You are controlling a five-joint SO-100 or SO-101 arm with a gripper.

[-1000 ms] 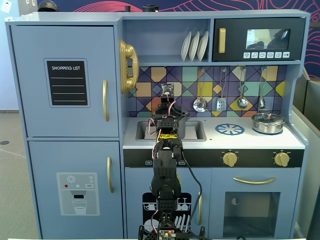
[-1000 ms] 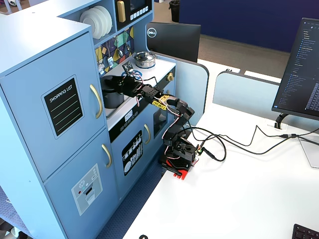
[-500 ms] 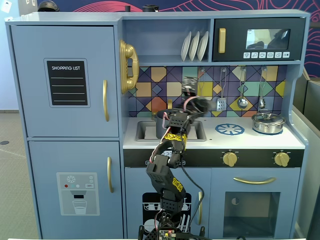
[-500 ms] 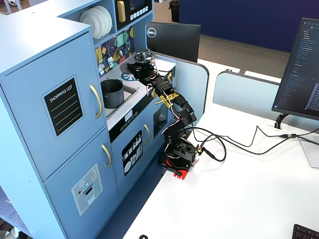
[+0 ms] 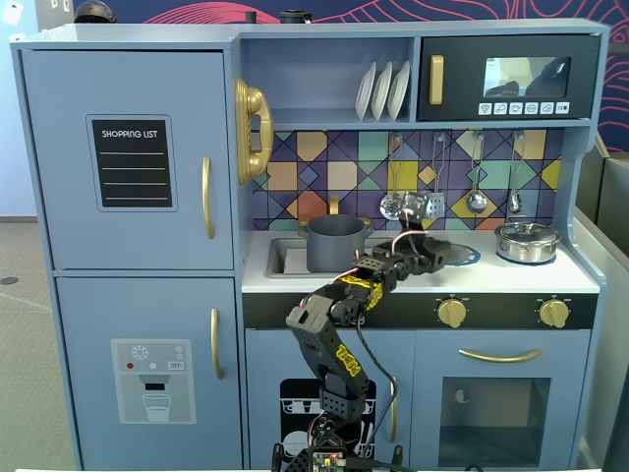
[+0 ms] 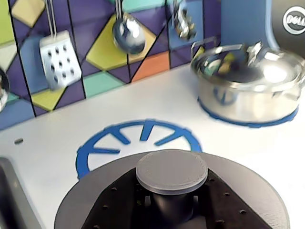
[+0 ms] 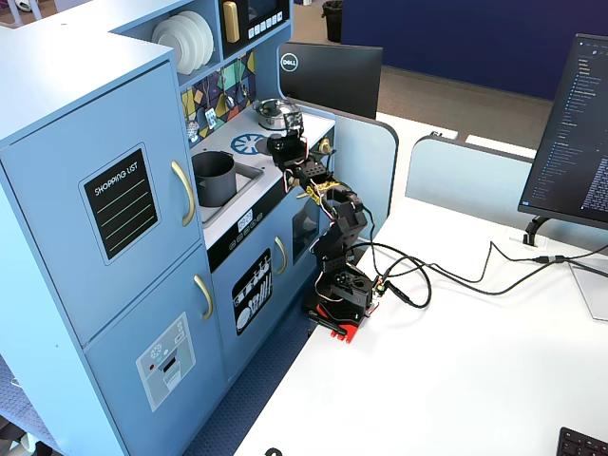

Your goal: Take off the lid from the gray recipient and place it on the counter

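Observation:
My gripper [image 6: 171,202] is shut on the knob [image 6: 171,171] of the matte dark gray lid [image 6: 90,202]. Black fingers [image 6: 119,202] clasp the knob's stem from both sides. The lid hangs low over the white counter [image 6: 57,143], at the near edge of the blue burner print [image 6: 143,131]; whether it touches is unclear. In a fixed view the gripper [image 5: 435,251] reaches over the counter [image 5: 413,277], right of the open gray pot [image 5: 334,244], which stands in the sink. In the other fixed view the pot [image 7: 216,178] is left of the gripper [image 7: 285,144].
A shiny silver pot with its lid [image 6: 250,90] stands on the right burner, also in both fixed views [image 5: 527,241] [image 7: 275,114]. Utensils [image 6: 59,57] hang on the tiled back wall. The sink's edge [image 6: 5,191] is at the wrist view's left.

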